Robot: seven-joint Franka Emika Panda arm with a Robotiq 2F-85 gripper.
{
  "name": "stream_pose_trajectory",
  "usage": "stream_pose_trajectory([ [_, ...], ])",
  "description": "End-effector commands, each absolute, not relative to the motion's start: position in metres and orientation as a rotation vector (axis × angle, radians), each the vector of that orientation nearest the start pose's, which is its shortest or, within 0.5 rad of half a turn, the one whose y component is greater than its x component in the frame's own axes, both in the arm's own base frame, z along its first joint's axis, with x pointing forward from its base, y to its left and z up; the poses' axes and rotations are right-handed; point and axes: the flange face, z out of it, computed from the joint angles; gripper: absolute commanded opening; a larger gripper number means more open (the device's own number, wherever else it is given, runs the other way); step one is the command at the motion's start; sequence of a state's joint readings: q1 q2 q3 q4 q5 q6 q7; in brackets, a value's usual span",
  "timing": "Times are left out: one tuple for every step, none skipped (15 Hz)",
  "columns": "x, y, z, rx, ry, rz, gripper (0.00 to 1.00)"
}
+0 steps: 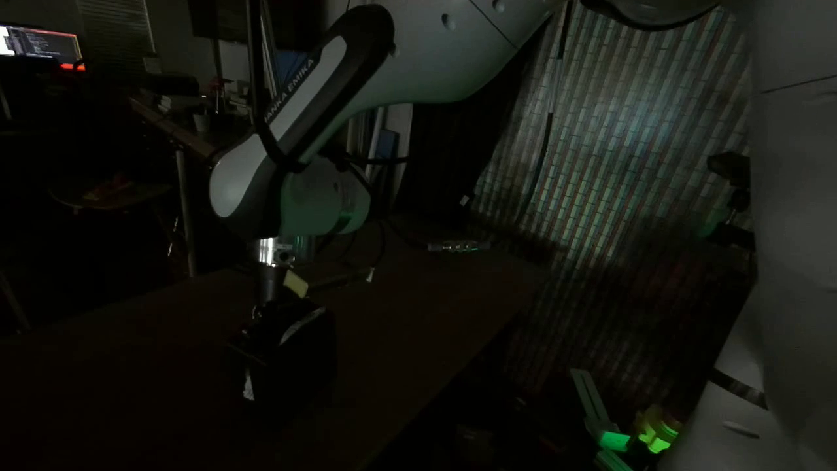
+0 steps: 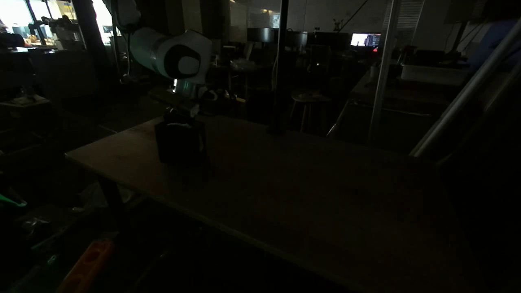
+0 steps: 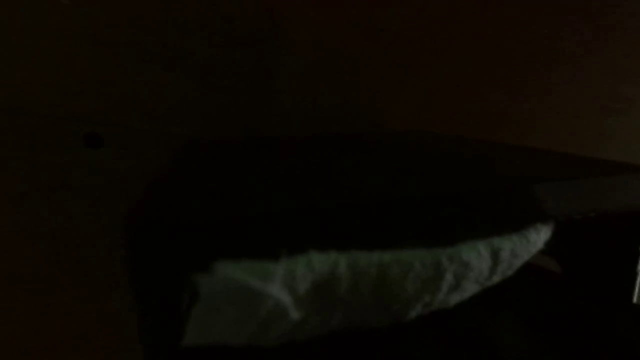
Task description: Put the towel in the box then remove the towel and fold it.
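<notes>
Here the Panda arm (image 1: 425,55) is hanging bent, Robotiq gripper (image 1: 263,314) pressed together; the towel (image 3: 360,282) is lying lengthwise across the wrist view.

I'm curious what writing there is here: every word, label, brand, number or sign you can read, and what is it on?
"ANKA EMIKA": on the robot arm segment, in an exterior view; its start seems cut off.
Screen text on the background monitor, in both exterior views: too small to read.
Towel and box: no readable lettering, though the scene is very dark.
</notes>
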State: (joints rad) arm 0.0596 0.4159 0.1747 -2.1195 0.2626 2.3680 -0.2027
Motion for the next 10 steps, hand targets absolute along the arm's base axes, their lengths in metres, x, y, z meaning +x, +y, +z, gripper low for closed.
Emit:
stream_pose_trajectory([
  [0.533,0.124,0.245,-2.915,-0.352,0.238,0.00],
  [0.535,0.121,0.258,-2.939,-0.376,0.238,0.00],
  [0.538,0.117,0.271,-2.957,-0.399,0.237,0.00],
  [0.540,0.114,0.285,-2.976,-0.423,0.231,0.00],
  [0.542,0.111,0.299,-2.991,-0.441,0.222,0.00],
  [0.545,0.108,0.310,-3.001,-0.454,0.210,0.00],
  [0.546,0.107,0.321,-3.008,-0.463,0.197,0.00],
  [0.547,0.106,0.332,-3.007,-0.471,0.179,0.00],
  [0.547,0.105,0.339,-3.011,-0.477,0.171,0.00],
  [0.548,0.104,0.346,-3.017,-0.484,0.162,0.00],
])
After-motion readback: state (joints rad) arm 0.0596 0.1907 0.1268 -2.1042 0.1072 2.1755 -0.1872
